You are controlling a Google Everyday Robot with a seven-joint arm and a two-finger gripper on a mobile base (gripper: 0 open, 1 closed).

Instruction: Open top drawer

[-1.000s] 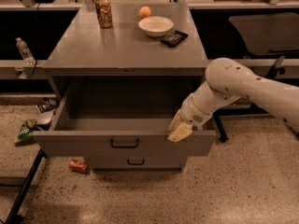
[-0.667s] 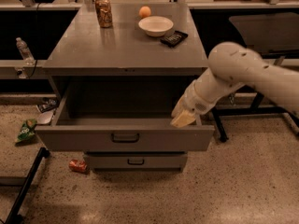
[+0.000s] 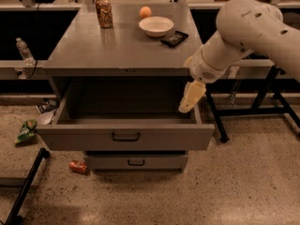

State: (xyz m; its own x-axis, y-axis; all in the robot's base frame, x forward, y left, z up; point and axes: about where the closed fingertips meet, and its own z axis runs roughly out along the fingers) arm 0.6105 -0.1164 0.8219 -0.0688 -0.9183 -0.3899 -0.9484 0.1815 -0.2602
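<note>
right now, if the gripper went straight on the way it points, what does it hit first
The gripper hangs over the open top drawer at its right side, pointing down and slightly left. It would probably meet the drawer's floor near the right wall first; depth unclear.

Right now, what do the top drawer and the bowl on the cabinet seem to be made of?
The top drawer: likely painted sheet metal, matte grey, with thin straight walls and a flat front. The bowl: probably ceramic or plastic, smooth off-white with a soft sheen; can't tell which. The tool hangs by the drawer's right wall.
</note>
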